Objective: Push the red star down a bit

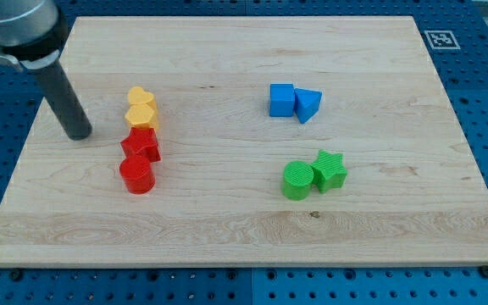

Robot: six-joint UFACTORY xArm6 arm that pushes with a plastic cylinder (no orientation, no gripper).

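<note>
Camera view shows a wooden board (244, 229) with my tip (80, 134) resting in the left part of the frame, just left of a column of blocks. There is no pincer to open or close here; the arm ends in a plain dark rod that grips nothing.

The red star (141, 144) sits in the left-centre of the frame, wedged between a yellow hexagon (141, 108) touching it from above and a red cylinder (136, 174) touching it from below. It lies to the right of my tip and slightly lower in the frame, near but apart.

The star looks like a small, light, rigid block that should slide easily on the smooth wood. Its points may make it spin if pushed off-centre, so contact is best on its upper edge, centred. That edge is crowded by the hexagon, and pushing down will likely carry the cylinder along too.

Blue blocks (294, 102) and green blocks (313, 174) lie well apart on the right.
</note>
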